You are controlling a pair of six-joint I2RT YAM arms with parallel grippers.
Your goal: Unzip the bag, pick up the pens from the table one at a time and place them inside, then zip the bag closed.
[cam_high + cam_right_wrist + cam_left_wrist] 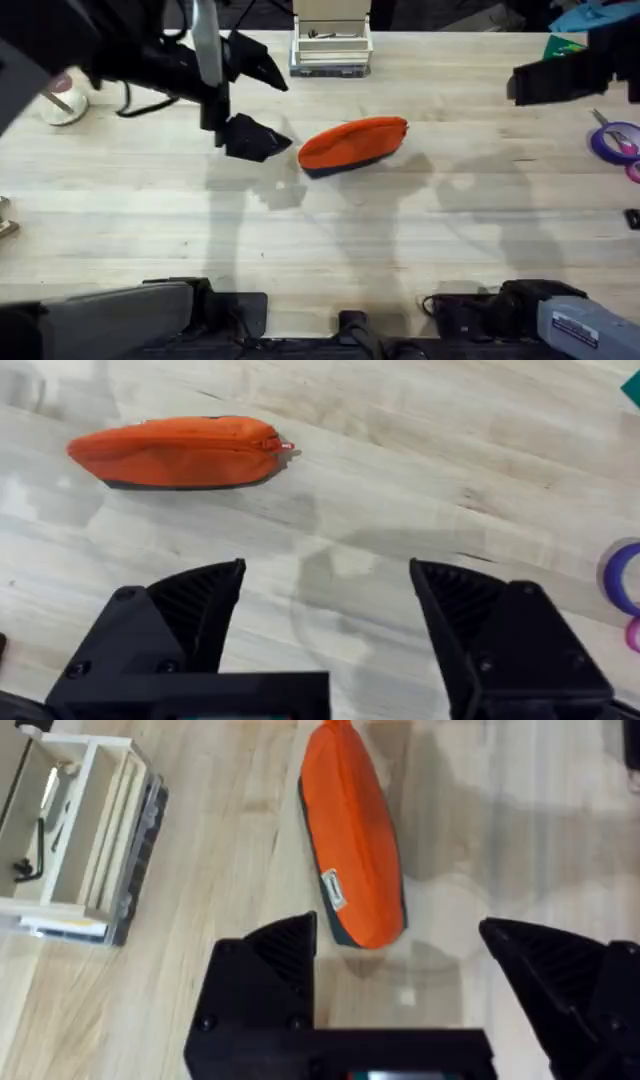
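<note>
Nearest the arm bases, the pale plank-grained wooden surface (330,260) lay bare. Farther out, near the middle of the overhead view, sat the small soft orange fabric pouch with a dark bottom strip (352,145), its zip apparently closed, its long axis running from about eight o'clock to two o'clock, the zip-pull end toward the right arm's side. The left tool (255,138) hung just beside the pouch's eight-o'clock end, its black fingers (285,955) spread wide; from its own camera the pouch (352,835) stretched straight away ahead of the gap. The right tool (325,610), likewise spread, stood well apart toward three o'clock, with the pouch (175,452) lying broadside beyond it and the pull pointing its way. The left arm was clearly nearer, so holding the near end likely fell to it. At twelve o'clock sat a light wooden organiser box (331,45); a purple roll of tape lay at the far three-o'clock edge.
</note>
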